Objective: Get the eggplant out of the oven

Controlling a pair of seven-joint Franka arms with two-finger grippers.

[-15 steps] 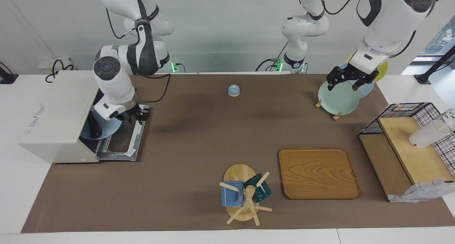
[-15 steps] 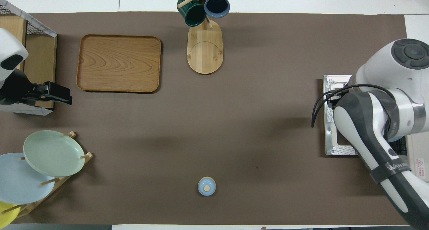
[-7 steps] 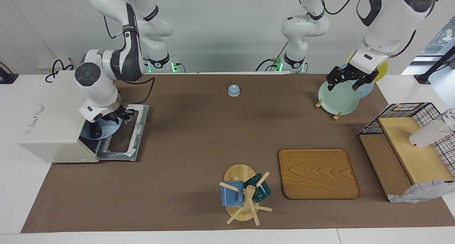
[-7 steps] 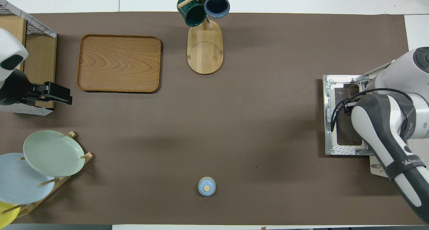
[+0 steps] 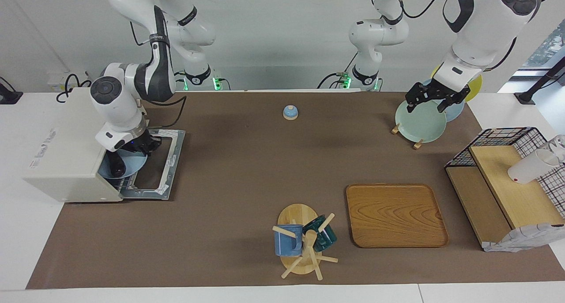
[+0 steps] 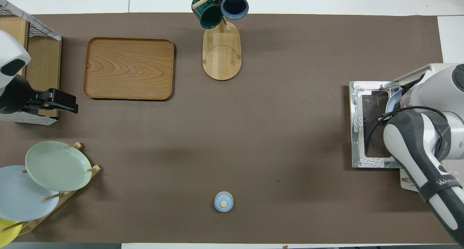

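At the right arm's end of the table stands the boxy cream-white toaster oven (image 5: 66,148), and its door with the dark glass window (image 5: 154,166) lies folded down flat on the brown table cover (image 5: 238,170). In the mouth of the oven there is a round light blue plate (image 5: 132,165), and on this plate lies the slender dark purple eggplant (image 5: 116,167), only partly visible under the arm. The right tool (image 5: 132,149) is down at the oven opening, just over the plate and a little way from the eggplant; its fingers are closed together, but they do not hold the eggplant. In the overhead view the right arm covers this tool and the eggplant completely. The left tool (image 5: 431,99) waits in the air between the wooden shelf and the pale green plate (image 5: 419,123) that stands in the wooden plate rack near the corner at the left arm's end, and its black fingers are spread wide with nothing between them. A small blue bell (image 5: 290,112) sits near the table edge closest to the robots.
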